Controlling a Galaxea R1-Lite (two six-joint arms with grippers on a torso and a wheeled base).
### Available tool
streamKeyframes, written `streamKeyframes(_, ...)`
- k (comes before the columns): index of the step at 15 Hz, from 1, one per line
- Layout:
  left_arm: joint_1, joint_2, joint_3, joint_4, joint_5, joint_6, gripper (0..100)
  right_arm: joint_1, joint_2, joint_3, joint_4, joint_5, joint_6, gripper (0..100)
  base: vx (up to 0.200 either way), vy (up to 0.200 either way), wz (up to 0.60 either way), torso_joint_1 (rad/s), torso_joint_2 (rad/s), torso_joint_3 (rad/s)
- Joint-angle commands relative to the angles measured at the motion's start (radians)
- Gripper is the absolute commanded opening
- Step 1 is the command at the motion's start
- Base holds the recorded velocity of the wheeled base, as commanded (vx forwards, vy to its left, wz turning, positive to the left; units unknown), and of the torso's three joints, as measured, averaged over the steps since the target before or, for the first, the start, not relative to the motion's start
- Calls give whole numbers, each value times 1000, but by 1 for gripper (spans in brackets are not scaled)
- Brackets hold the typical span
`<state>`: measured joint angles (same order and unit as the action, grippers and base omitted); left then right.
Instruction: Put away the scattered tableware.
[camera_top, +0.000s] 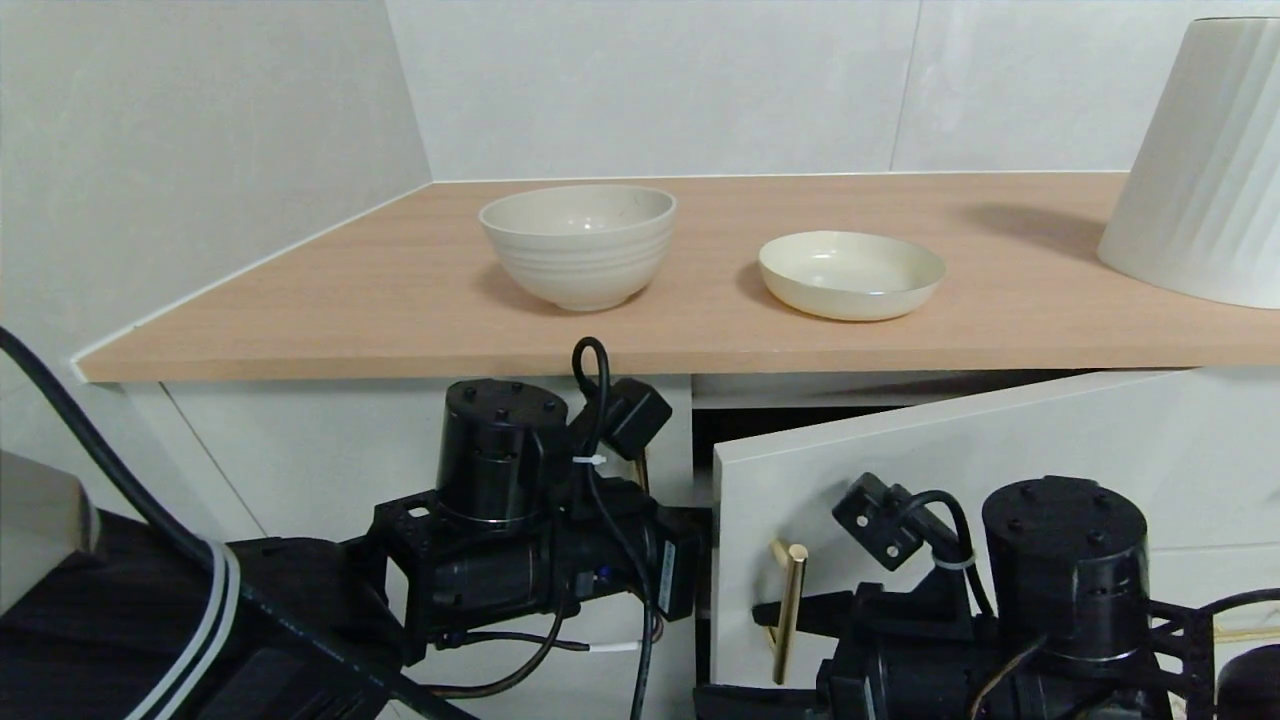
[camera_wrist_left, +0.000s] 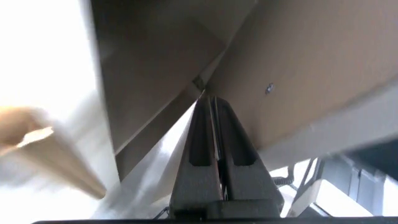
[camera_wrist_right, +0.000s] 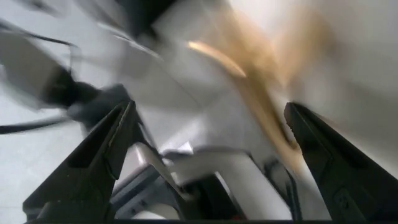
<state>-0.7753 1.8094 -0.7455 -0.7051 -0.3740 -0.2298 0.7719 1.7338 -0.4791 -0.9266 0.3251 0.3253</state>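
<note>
Head view: bowl (camera_top: 578, 250) & dish (camera_top: 851, 273) prob. slick, breakable, grip by rim; left claw (camera_wrist_left: 211, 101) pressed together, right claw (camera_wrist_right: 210, 108) spread.

Pale beige on the bowl (camera_top: 578, 245), with faint horizontal ridges round the outside. Plain cream on the shallow dish (camera_top: 851, 273). Warm tan wood grain across the bench (camera_top: 330, 300). White with vertical pleats on the lampshade (camera_top: 1200, 160). Plain white on the cabinet door (camera_top: 1000, 440), brassy gold on its handle (camera_top: 789, 605). Dark grey to black on the left end effector (camera_wrist_left: 210, 102) and the right end effector (camera_wrist_right: 210, 109). Off-white on the wall tiles (camera_top: 650, 80) behind.
</note>
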Motion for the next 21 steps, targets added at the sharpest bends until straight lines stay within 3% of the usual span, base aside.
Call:
streamKeyframes(1, -30, -15, 3, 1, -11, -6, 0, -29, -65, 4, -26, -38, -11, 100, 0, 0, 0, 0, 0, 0)
streamKeyframes(9, -51, -5, 5, 1, -11, -8, 0, -82, -235, 79, -14, -86, -15, 100, 0, 0, 0, 0, 0, 0)
streamKeyframes(13, -68, -2, 5, 1, -11, -8, 0, -66, -358, 174, 140, -127, -23, 100, 0, 0, 0, 0, 0, 0)
streamKeyframes(16, -68, 2, 5, 1, -11, -10, 0, -46, -422, 244, 147, -143, -23, 100, 0, 0, 0, 0, 0, 0)
streamKeyframes(21, -68, 47, -15, -27, -11, -10, 0, -39, -464, 274, 147, -143, -22, 100, -200, 0, 0, 7, 3, 9)
